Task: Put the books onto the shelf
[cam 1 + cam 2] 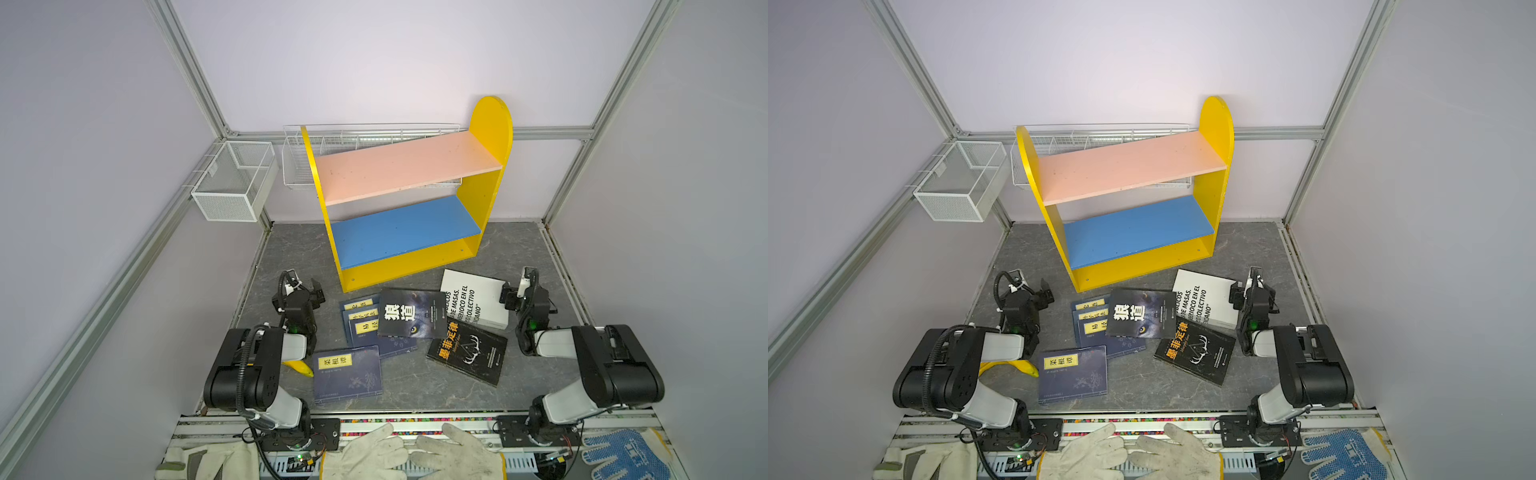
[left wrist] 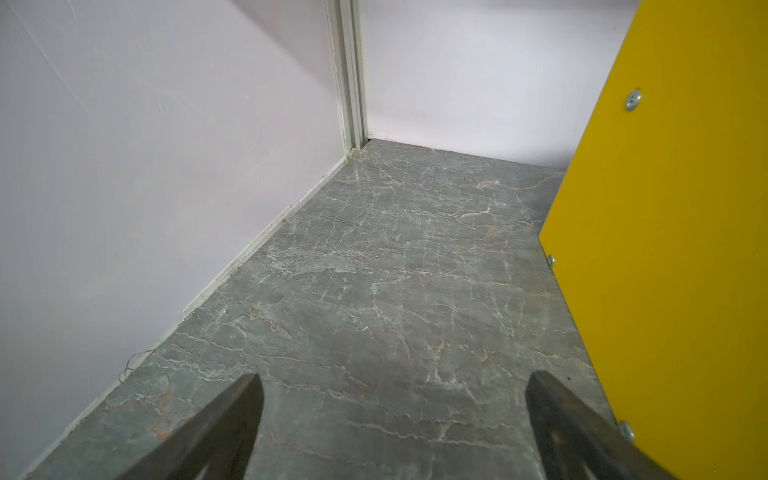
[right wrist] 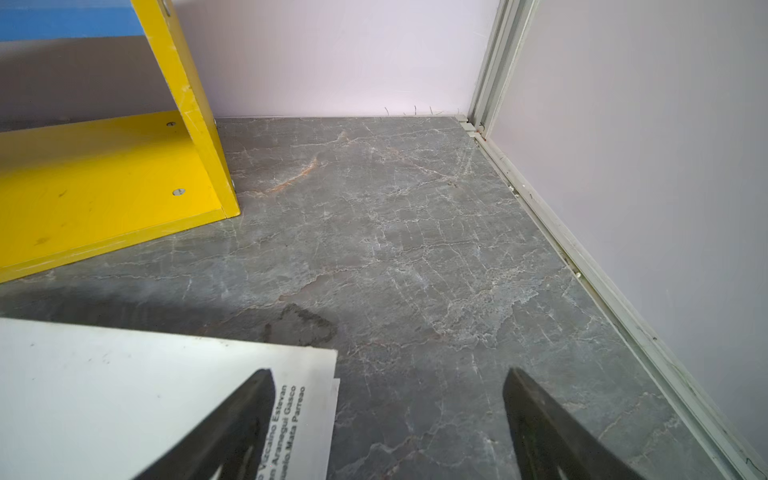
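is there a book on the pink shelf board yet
No, the pink board is bare; the books lie on the gray tabletop.

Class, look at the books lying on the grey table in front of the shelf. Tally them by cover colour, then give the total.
Navy books: 4
Black books: 2
White book: 1
Total: 7

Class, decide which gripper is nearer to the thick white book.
Right. The right gripper hovers over the white book's edge; the left gripper sits far across, beyond the navy books.
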